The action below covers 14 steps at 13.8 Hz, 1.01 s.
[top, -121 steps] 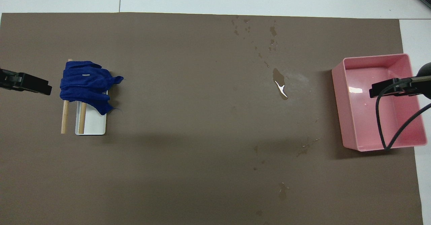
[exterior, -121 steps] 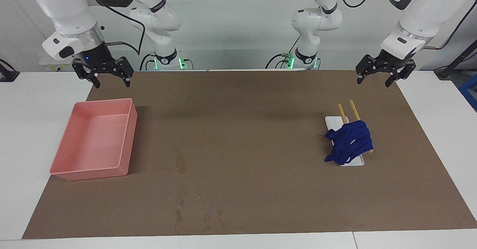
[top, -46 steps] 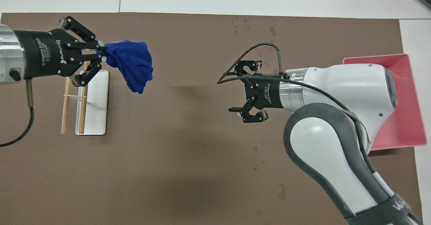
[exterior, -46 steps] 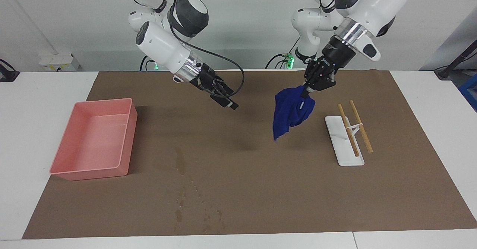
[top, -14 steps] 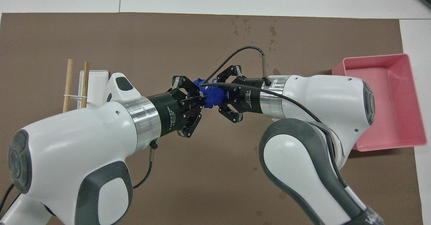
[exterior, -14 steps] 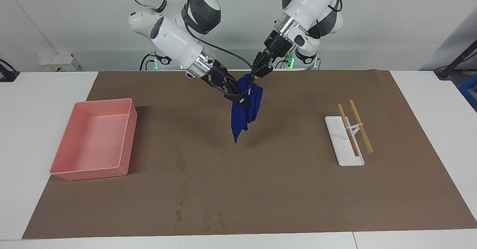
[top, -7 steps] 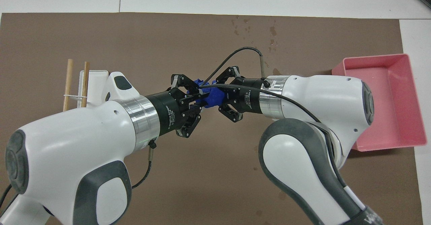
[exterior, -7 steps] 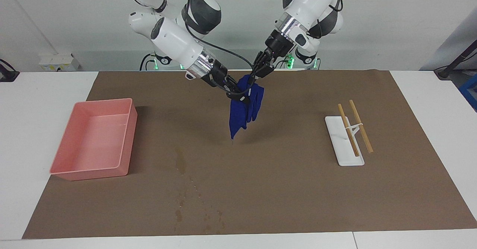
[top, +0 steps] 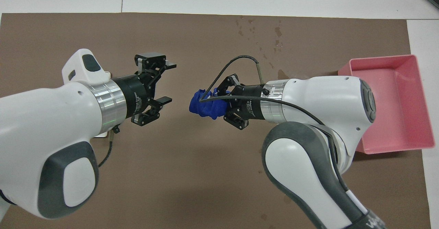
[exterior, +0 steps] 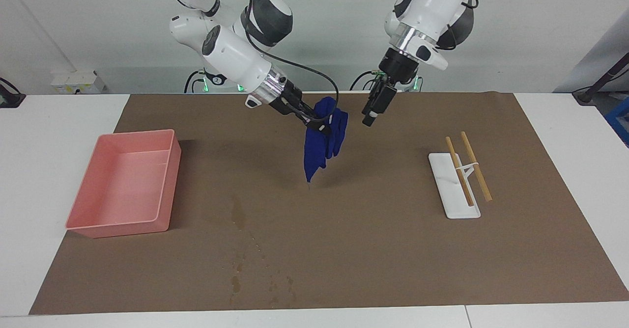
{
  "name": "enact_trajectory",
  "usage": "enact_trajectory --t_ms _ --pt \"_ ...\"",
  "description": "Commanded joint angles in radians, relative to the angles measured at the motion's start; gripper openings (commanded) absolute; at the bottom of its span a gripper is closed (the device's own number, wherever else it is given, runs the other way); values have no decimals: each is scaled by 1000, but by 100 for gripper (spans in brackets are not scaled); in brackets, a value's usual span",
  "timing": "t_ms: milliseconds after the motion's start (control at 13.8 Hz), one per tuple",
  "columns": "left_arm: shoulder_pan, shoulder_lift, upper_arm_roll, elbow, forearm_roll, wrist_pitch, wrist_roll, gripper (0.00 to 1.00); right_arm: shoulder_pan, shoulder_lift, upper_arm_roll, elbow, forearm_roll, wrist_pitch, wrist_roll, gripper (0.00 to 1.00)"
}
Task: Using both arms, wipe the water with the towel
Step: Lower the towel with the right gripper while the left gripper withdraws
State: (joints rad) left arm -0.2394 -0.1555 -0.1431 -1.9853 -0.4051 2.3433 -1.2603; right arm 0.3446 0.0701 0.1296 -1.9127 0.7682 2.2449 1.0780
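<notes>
The navy blue towel (exterior: 318, 151) hangs bunched over the middle of the brown mat, its lowest corner just above the surface. My right gripper (exterior: 320, 127) is shut on the towel's (top: 205, 107) top edge and carries it alone. My left gripper (exterior: 369, 117) hovers open and empty a short way from the towel, toward the left arm's end; its spread fingers (top: 169, 65) show in the overhead view. The water is a dark streak (exterior: 239, 216) on the mat, with scattered droplets (exterior: 236, 284) farther from the robots. The right arm covers part of the streak in the overhead view.
A pink tray (exterior: 169, 180) stands at the right arm's end of the mat. A white holder (exterior: 453, 190) with two wooden sticks lies toward the left arm's end. The brown mat (exterior: 393, 249) covers most of the white table.
My left gripper has opened, let go of the towel and drawn back toward the left arm's end. The towel now hangs from the right gripper alone.
</notes>
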Motion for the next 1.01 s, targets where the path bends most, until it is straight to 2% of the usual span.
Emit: enact_trajectory --t_ms 0,72,289,434,578,723,939 --pt "93 7 -6 19 23 -100 312 100 -45 -21 1 -11 -87 -88 -116 0" --pt "124 10 -6 19 57 -137 447 100 -56 -23 1 -9 -119 -128 -147 0" --pt "166 25 -6 40 272 -283 784 100 -105 -26 1 -8 -272 -235 -309 0" --pt "190 46 7 121 394 -452 1012 100 -165 -27 1 -5 -383 -290 -483 0" --pt "250 82 8 216 419 -563 1201 100 -243 -27 1 -6 -472 -304 -700 0" --pt "282 122 10 305 417 -642 1236 100 -315 -15 2 -8 -567 -294 -917 0" --pt "307 140 11 335 410 -682 1262 100 -378 31 4 -9 -719 -233 -1168 0"
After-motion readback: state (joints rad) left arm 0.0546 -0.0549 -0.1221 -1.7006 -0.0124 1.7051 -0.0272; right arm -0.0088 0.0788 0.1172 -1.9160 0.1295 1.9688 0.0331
